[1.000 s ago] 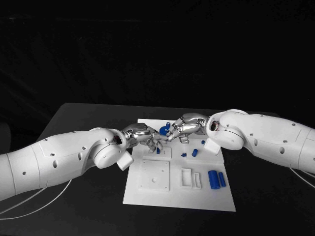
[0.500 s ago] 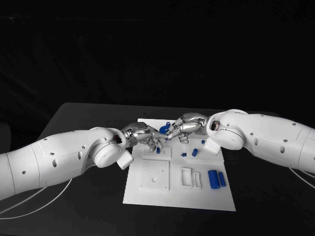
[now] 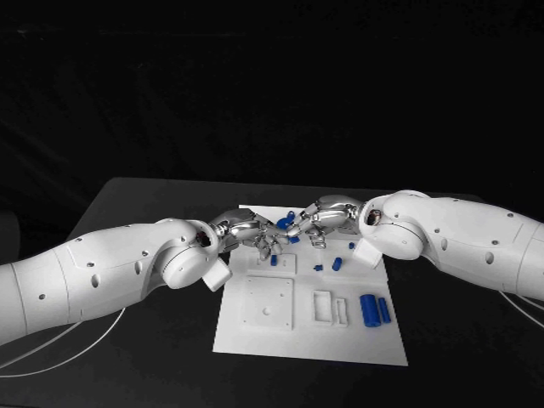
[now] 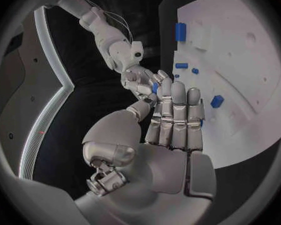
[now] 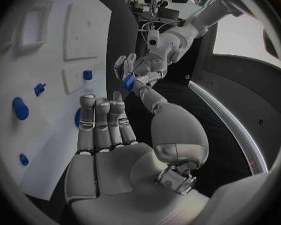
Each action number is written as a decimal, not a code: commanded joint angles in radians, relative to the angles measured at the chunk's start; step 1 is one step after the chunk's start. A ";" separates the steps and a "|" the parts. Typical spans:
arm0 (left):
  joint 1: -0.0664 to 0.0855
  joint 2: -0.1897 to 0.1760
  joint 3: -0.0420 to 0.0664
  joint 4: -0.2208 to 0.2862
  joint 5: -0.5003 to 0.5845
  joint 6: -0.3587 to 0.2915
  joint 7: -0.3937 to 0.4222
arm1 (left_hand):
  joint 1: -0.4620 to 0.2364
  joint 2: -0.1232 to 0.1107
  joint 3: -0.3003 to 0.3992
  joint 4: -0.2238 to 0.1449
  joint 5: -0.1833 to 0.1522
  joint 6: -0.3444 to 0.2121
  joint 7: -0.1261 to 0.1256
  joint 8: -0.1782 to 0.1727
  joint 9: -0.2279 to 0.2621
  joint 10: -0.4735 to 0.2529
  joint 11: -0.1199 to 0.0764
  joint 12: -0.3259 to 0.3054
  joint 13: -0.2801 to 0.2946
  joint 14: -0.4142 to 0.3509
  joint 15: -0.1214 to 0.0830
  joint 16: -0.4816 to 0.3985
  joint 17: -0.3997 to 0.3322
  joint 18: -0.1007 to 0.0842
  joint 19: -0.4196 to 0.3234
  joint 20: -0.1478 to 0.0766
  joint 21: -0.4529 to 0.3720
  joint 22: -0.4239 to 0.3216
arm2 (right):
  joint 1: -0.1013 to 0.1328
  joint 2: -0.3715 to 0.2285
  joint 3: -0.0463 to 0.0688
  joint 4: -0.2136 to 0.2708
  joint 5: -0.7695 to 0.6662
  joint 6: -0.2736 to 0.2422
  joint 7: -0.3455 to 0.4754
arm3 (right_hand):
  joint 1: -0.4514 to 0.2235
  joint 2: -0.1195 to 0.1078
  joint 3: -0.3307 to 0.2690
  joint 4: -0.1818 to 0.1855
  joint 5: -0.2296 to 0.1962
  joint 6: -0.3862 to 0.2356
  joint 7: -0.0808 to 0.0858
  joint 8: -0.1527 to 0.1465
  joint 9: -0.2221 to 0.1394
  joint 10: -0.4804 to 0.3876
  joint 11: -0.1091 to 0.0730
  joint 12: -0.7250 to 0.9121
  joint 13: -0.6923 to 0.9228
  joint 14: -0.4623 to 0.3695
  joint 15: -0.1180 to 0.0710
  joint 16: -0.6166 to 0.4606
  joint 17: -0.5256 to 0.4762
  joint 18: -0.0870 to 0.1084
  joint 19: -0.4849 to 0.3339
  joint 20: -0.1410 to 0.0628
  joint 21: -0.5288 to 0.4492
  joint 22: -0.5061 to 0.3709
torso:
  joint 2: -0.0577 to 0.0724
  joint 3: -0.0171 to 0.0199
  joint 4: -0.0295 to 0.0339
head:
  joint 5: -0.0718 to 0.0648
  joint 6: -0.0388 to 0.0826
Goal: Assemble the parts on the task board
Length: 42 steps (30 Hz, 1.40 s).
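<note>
Left hand (image 3: pixel 250 235) pinches blue part (image 3: pixel 285 223); right hand (image 3: pixel 319 219) touching it.

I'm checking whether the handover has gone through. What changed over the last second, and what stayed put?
The small blue part between the two hands stayed at the same height at their fingertips. The right hand tilted slightly down toward the left hand. Which hand holds the part is unclear. The task board and the two blue cylinders on it stayed as they were.
</note>
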 commanded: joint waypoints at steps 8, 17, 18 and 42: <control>0.002 0.005 0.002 0.006 0.010 0.006 0.035 | -0.003 -0.010 0.016 0.001 -0.003 0.006 0.001 0.006 -0.001 0.004 0.004 -0.006 0.003 0.004 -0.003 -0.003 0.001 -0.002 0.006 -0.059 0.002 0.021 | -0.002 0.000 0.000 0.001 0.019 0.005 0.001 | -0.027 0.010 -0.025 0.011 0.018 -0.036 0.025 -0.013 -0.007 -0.017 0.004 -0.006 -0.013 -0.013 0.006 -0.008 -0.010 0.024 -0.012 0.005 -0.012 -0.007 | 0.000 0.0000 0.0001 | 0.000 0.000; 0.002 0.001 0.002 0.005 0.007 -0.007 0.031 | -0.006 -0.013 0.025 -0.001 -0.003 0.006 0.001 0.007 -0.001 0.005 0.005 -0.007 0.004 0.005 -0.003 -0.002 0.002 -0.002 0.007 -0.059 0.003 0.021 | -0.002 -0.006 0.000 0.004 0.026 -0.012 0.004 | -0.044 0.019 -0.032 0.018 0.017 -0.020 0.020 -0.005 -0.008 -0.015 0.000 0.000 -0.023 -0.013 0.005 -0.004 -0.017 0.024 -0.010 0.005 -0.012 -0.011 | 0.000 0.0002 -0.0007 | 0.000 0.000; 0.002 0.001 0.002 0.003 0.007 -0.010 0.031 | -0.006 -0.013 0.026 -0.001 -0.003 0.006 0.001 0.007 -0.001 0.005 0.005 -0.007 0.004 0.005 -0.003 -0.002 0.002 -0.002 0.008 -0.059 0.003 0.021 | -0.002 -0.008 0.000 0.005 0.019 -0.030 0.009 | -0.044 0.020 -0.032 0.018 0.017 -0.020 0.020 -0.005 -0.008 -0.015 0.000 0.000 -0.023 -0.013 0.005 -0.004 -0.017 0.024 -0.010 0.005 -0.012 -0.011 | 0.000 0.0000 -0.0001 | -0.001 0.000; 0.002 -0.029 0.002 -0.010 0.011 -0.083 0.034 | -0.009 -0.075 0.057 -0.008 -0.003 -0.010 0.008 0.003 -0.006 -0.005 0.010 -0.018 0.008 0.014 -0.004 0.000 0.005 0.002 0.020 -0.062 0.010 0.020 | 0.001 -0.115 0.000 0.188 -1.083 -0.240 0.092 | 0.270 -0.063 0.076 -0.004 -0.034 0.097 -0.028 0.046 0.000 0.080 -0.049 0.061 -0.051 0.080 -0.045 0.053 -0.039 0.024 0.080 -0.049 0.059 -0.008 | 0.000 0.0010 -0.0009 | 0.003 -0.003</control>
